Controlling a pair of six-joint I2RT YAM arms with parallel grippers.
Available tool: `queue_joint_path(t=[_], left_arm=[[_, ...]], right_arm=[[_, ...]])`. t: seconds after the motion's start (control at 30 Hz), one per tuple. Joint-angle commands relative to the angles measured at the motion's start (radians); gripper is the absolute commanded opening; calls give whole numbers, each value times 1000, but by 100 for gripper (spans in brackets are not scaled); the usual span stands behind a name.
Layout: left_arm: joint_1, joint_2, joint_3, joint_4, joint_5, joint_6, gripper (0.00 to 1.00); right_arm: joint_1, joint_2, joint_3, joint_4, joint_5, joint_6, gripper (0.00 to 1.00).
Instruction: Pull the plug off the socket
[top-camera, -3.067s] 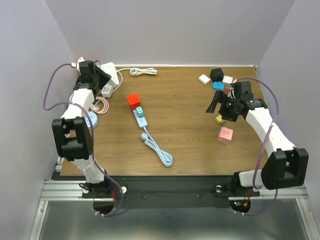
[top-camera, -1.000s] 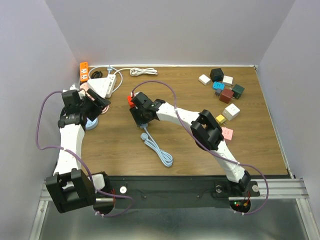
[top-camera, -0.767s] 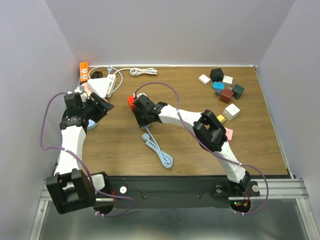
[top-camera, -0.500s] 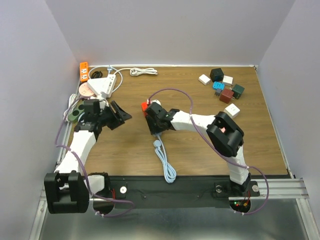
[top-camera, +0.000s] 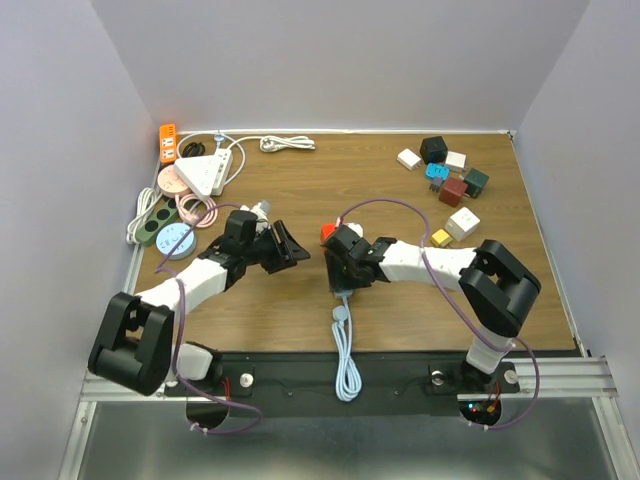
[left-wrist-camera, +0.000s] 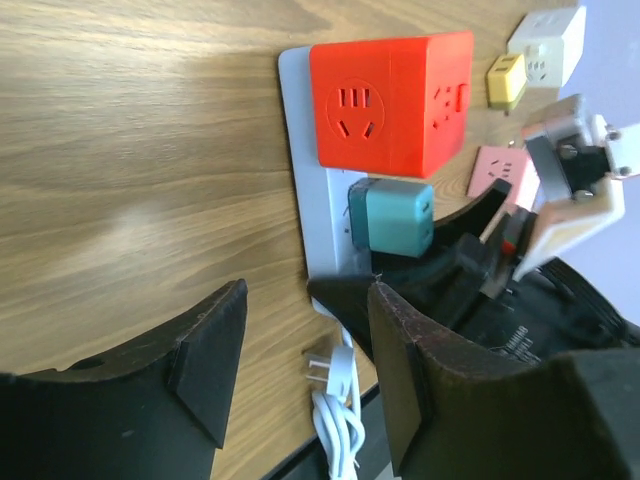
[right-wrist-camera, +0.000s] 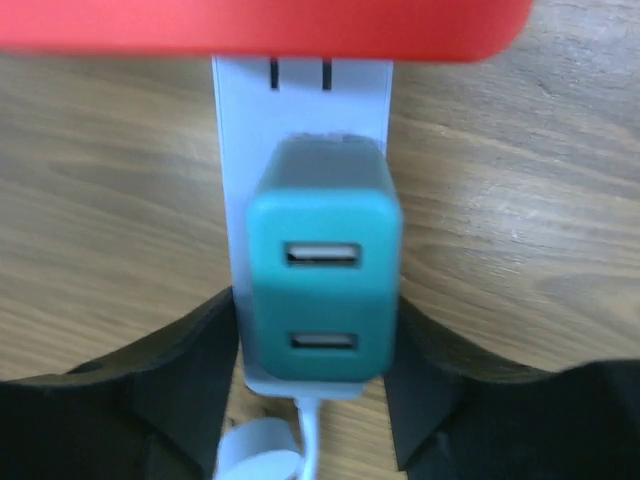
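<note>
A white power strip (left-wrist-camera: 312, 150) lies on the wooden table with a red cube plug (left-wrist-camera: 390, 100) and a teal USB plug (left-wrist-camera: 390, 220) seated in it. In the right wrist view the teal plug (right-wrist-camera: 320, 300) sits on the strip (right-wrist-camera: 300, 90), below the red cube (right-wrist-camera: 270, 25). My right gripper (right-wrist-camera: 315, 320) grips the strip's cable end, its fingers (right-wrist-camera: 190, 370) flanking the teal plug. In the top view it (top-camera: 345, 272) covers the strip just below the red cube (top-camera: 327, 233). My left gripper (left-wrist-camera: 305, 295) is open and empty, just left of the strip (top-camera: 287, 248).
The strip's white cable (top-camera: 345, 350) runs over the near table edge, its loose plug (left-wrist-camera: 335, 370) by my right fingers. Several cube adapters (top-camera: 450, 175) sit at the back right, a yellow one (top-camera: 440, 237) nearer. Other strips and cords (top-camera: 195, 175) crowd the back left.
My right gripper has dragged the strip right and toward the near edge, cable trailing over it. My left arm has swung from the back left to beside the strip.
</note>
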Motion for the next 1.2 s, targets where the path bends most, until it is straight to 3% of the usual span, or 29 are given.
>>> queue_joint_path(t=[0.0, 0.1, 0.23, 0.33, 0.53, 1.17], left_arm=[[-33, 59, 39, 107, -25, -20, 61], [-46, 107, 61, 122, -27, -18, 61], [-64, 150, 76, 136, -24, -20, 53], [-98, 164, 72, 174, -24, -37, 30], [-165, 213, 76, 274, -18, -104, 0], [-205, 412, 104, 334, -90, -163, 0]], right_arm=[[4, -50, 23, -39, -18, 22, 73], [4, -76, 43, -40, -46, 5, 100], [6, -153, 30, -50, -82, 23, 100], [4, -255, -7, -65, -57, 60, 100], [-5, -348, -7, -129, -1, 85, 100], [-11, -241, 86, -194, 92, 14, 99]])
